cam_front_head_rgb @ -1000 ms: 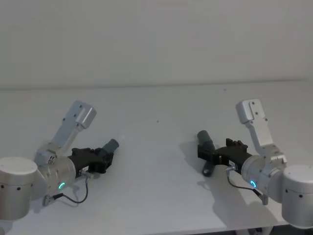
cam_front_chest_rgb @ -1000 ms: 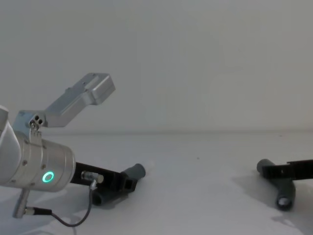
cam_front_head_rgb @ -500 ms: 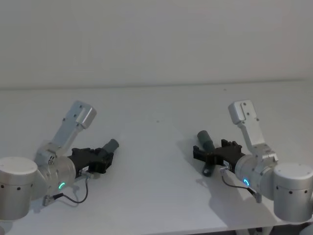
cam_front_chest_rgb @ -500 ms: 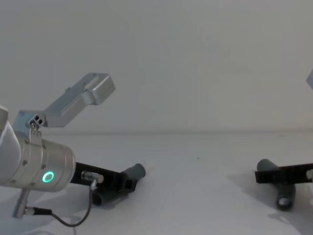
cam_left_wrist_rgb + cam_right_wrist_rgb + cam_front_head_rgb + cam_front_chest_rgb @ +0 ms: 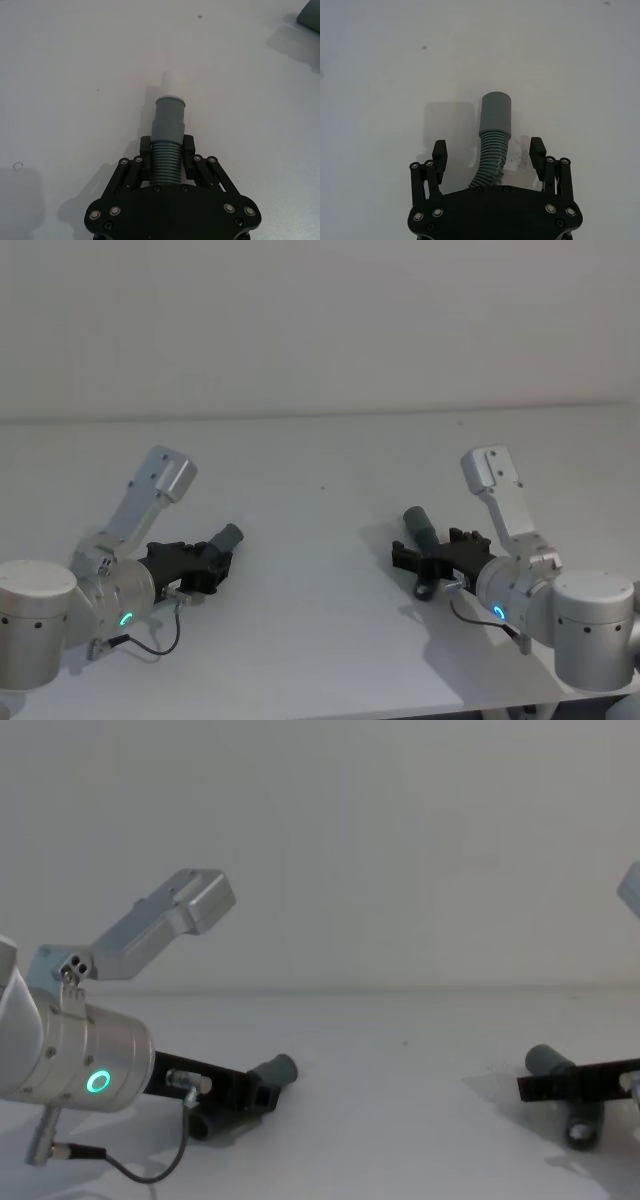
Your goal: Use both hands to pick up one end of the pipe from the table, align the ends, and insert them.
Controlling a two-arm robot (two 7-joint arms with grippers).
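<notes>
In the head view, the left gripper point(image 5: 208, 564) is clamped on the left pipe piece point(image 5: 229, 536), low over the table point(image 5: 320, 640). The right gripper point(image 5: 412, 559) straddles the right pipe piece point(image 5: 418, 525), which lies on the table.

In the left wrist view, both fingers point(image 5: 189, 145) press the ribbed part, and the smooth cuff sticks out ahead.

In the right wrist view, the fingers point(image 5: 439, 150) stand wide apart, clear of the ribbed elbow between them.

In the chest view, the pieces sit well apart.
</notes>
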